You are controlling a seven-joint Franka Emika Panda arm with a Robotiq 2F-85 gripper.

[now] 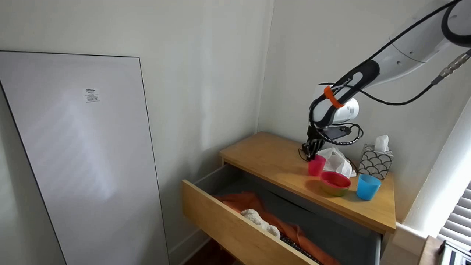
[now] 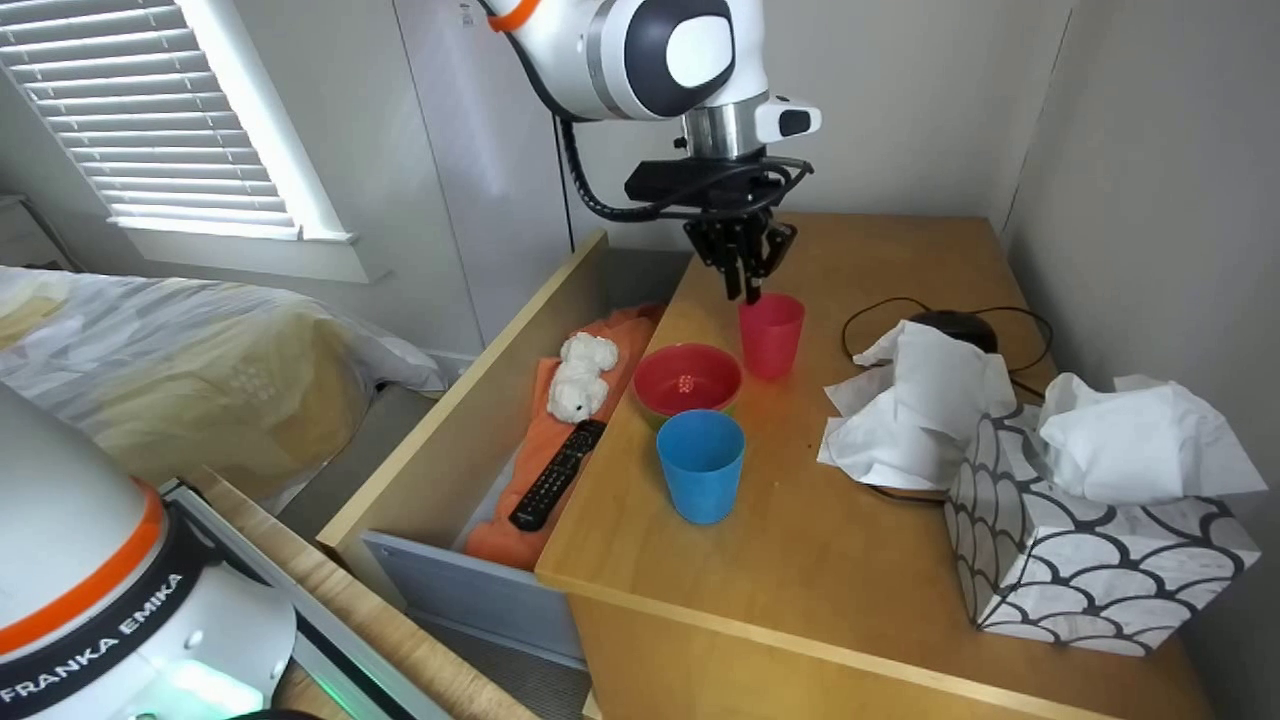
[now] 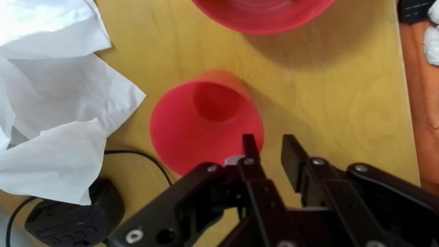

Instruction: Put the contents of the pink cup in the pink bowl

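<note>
Apparently the cup has just been let go; the black two-finger gripper (image 3: 269,138) is at the rim of the tapered pink cup (image 2: 771,345), on its drawer (image 1: 220,221) side; jaws stand a narrow gap apart, w/ nothing visibly pinched; in the wrist view one finger overlaps the cup mouth and its mate lies outside, so they seem to straddle the wall; can't tell if they touch it.

Cup is upright on the wooden dresser top (image 2: 800,570), near the round pink bowl w/ green outside (image 2: 688,362); no contents show in the cup, & the bowl's inside is unclear, so can't say if the pour is done.

Even so, next move prob. = back away, leave cup standing; go easy, b/c the blue tumbler (image 2: 700,475) is just past the bowl.
</note>
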